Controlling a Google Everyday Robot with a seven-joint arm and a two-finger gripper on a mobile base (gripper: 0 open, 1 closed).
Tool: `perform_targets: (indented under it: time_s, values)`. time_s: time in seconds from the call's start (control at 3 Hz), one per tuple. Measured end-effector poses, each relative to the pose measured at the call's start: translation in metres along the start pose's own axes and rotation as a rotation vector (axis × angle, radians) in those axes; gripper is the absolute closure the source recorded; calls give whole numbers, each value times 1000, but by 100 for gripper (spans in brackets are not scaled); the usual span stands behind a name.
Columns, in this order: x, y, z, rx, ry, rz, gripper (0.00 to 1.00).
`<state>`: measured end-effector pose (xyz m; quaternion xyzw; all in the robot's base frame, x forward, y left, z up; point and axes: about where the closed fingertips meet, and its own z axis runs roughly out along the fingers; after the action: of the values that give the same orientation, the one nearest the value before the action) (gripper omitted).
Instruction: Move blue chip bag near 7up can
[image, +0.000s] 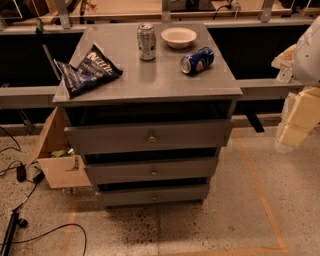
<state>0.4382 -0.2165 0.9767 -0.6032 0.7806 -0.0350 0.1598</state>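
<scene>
The blue chip bag (87, 70) is a crinkled navy foil bag with white lettering. It lies at the left edge of the grey cabinet top (150, 80), partly overhanging. The 7up can (146, 42) is silvery and stands upright at the back middle of the top. My gripper (296, 120) hangs at the far right of the view, off the cabinet's right side and higher than its top, far from the bag and the can.
A blue can with a red-and-white logo (197, 60) lies on its side at the right. A white bowl (178, 37) stands behind it. The cabinet has three drawers (150, 137). A cardboard box (57, 160) and cables (20, 220) are on the floor at the left.
</scene>
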Motion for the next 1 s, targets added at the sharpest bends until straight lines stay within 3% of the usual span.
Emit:
perform_targets:
  time_s: [0.33,0.67,1.0]
  values:
    - [-1,-1,-2,8,-9,3,0]
    - [-20,-6,6,-13,-107,32,0]
    - [-94,-39,35,-50,-394,88,0]
